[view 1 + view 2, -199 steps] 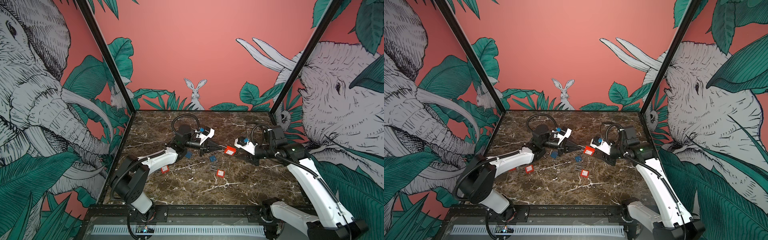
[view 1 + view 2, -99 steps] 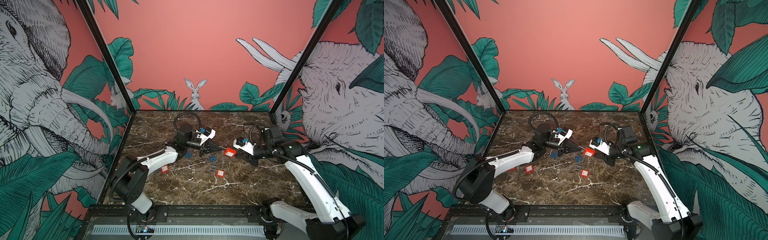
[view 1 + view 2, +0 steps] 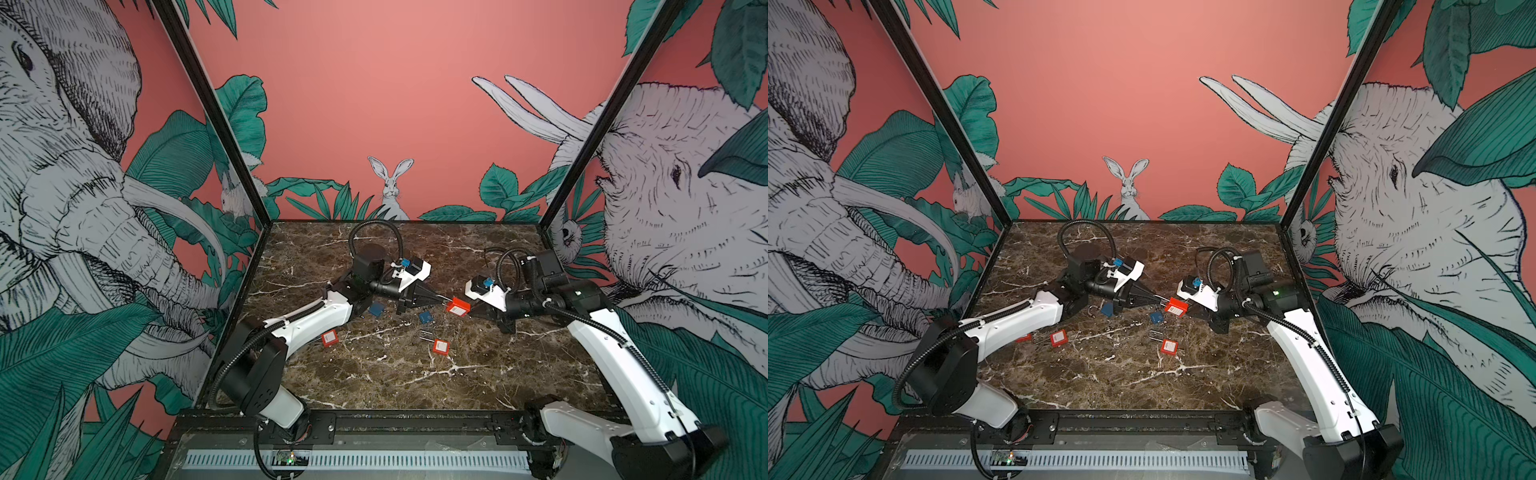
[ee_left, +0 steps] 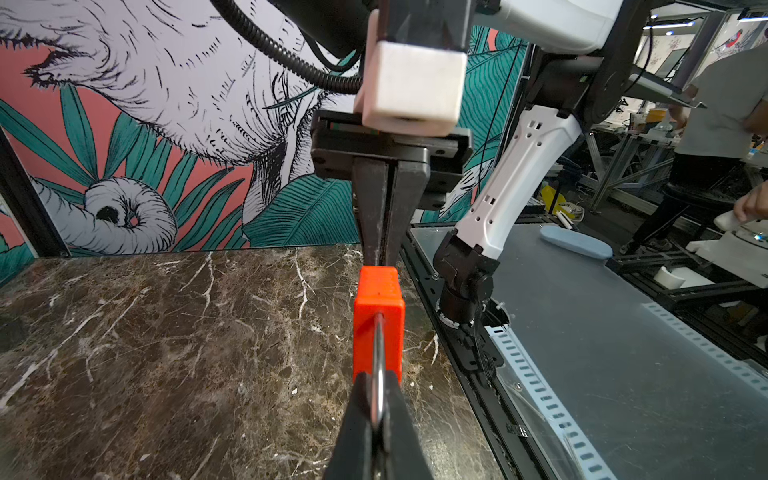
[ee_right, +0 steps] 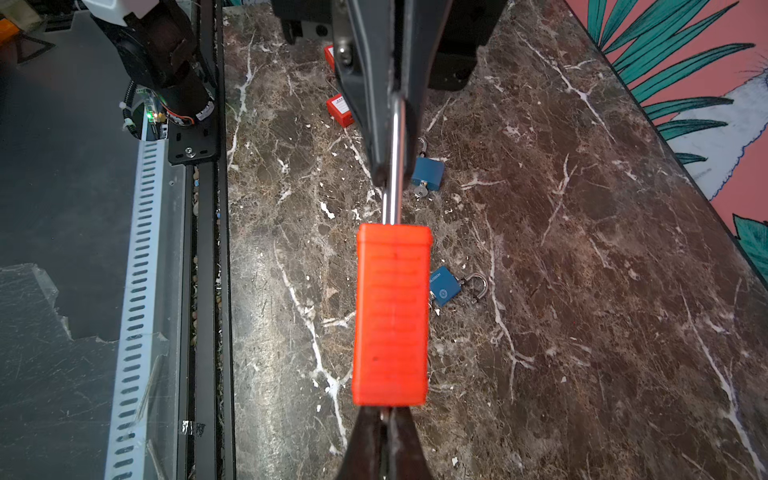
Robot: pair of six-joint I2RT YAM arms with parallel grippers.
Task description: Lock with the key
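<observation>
A red padlock [image 3: 458, 307] [image 3: 1176, 307] hangs above the marble table between both arms. My left gripper [image 3: 442, 299] [image 4: 377, 399] is shut on its steel shackle [image 4: 378, 357], which also shows in the right wrist view [image 5: 395, 174]. My right gripper [image 3: 473, 312] [image 5: 388, 415] is shut at the base of the red body [image 5: 390, 316]. A thin sliver of metal, the key [image 5: 386, 414], shows between the right jaws where they meet the lock's base. The keyhole itself is hidden.
Three more red padlocks [image 3: 329, 338] [image 3: 440, 346] and two blue padlocks [image 3: 376, 309] [image 3: 425, 318] lie on the table [image 3: 374, 386] below and in front of the held lock. The black front rail [image 3: 415, 419] runs along the near edge.
My right gripper has moved left up to the base of the red padlock and its jaws have shut. The left gripper has kept its hold on the shackle and stayed in place.
</observation>
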